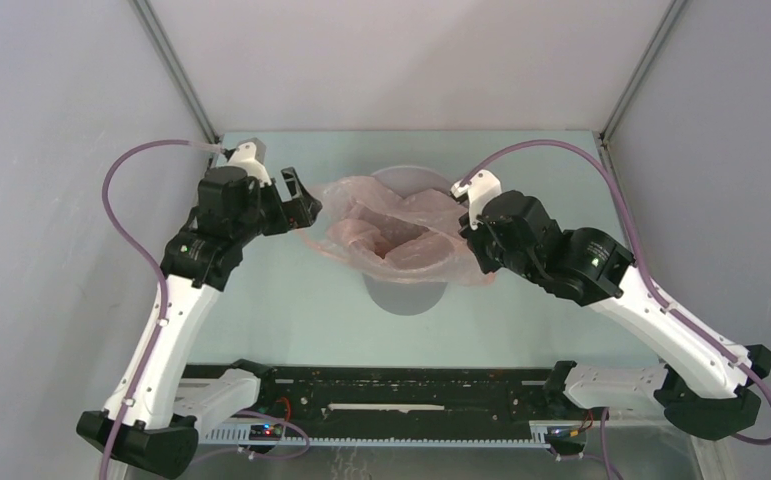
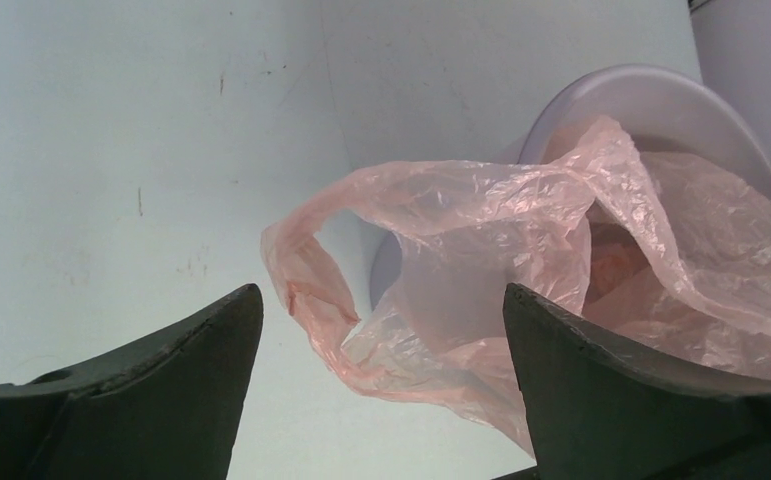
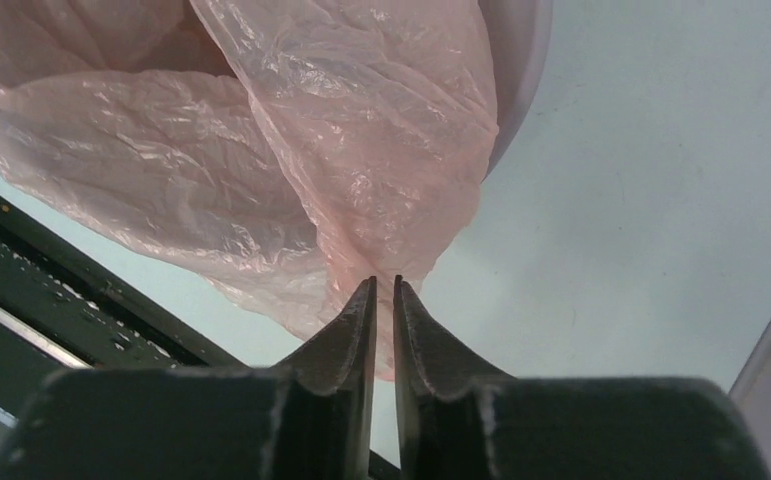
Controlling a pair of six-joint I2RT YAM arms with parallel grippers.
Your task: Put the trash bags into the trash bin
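The pale-pink trash bag (image 1: 393, 232) is draped over the top of the grey trash bin (image 1: 407, 292) at the table's middle, its film spread wider than the rim. My right gripper (image 1: 468, 238) is shut on the bag's right edge (image 3: 381, 150) and holds it up over the bin (image 3: 521, 70). My left gripper (image 1: 301, 206) is open and empty, just left of the bag. In the left wrist view a handle loop (image 2: 306, 270) hangs between the fingers (image 2: 201, 350), untouched, with the bin's rim (image 2: 651, 85) behind.
The pale-green table (image 1: 281, 300) ends at grey walls on the left, right and back. A black rail (image 1: 401, 395) with the arm bases runs along the near edge and shows in the right wrist view (image 3: 51, 290).
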